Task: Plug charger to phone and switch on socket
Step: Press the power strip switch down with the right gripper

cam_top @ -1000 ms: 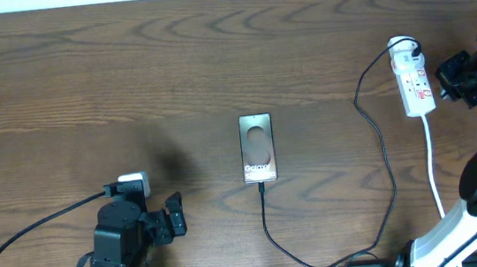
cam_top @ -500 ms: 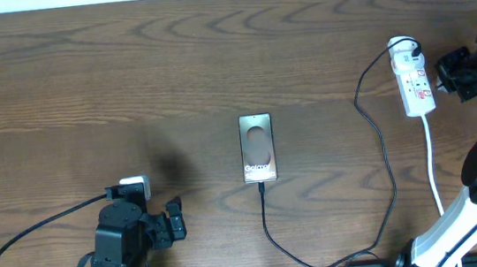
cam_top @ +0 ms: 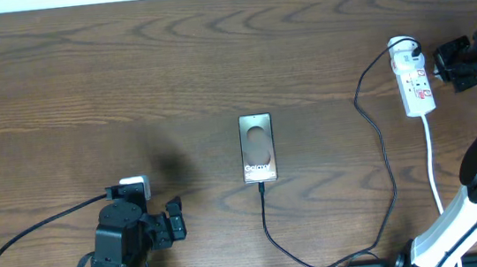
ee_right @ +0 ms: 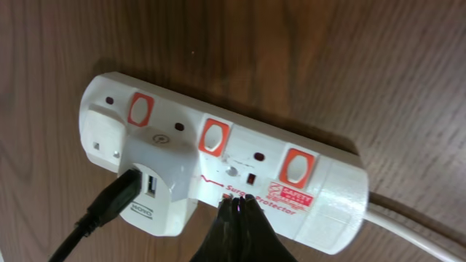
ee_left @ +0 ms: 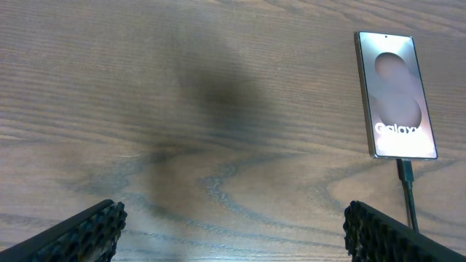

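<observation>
One socket [ee_right: 218,164], light rigid plastic, far right of worktop [cam_top: 126,74], may skid: press red switch [ee_right: 213,137] straight down; right fingers [ee_right: 237,225] pinched together at its edge, left fingers [ee_left: 80,229] wide, empty.

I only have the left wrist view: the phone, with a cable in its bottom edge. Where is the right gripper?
Observer: The right gripper is at the socket, far right in the overhead view, with its fingers shut.
Operator: Is it on a switch?
Observer: No. Its tip sits at the socket's near edge, just below the middle red switch.
Operator: Is the charger's other end plugged in?
Observer: Yes, the charger runs into a white adapter seated at one end of the socket.
</observation>
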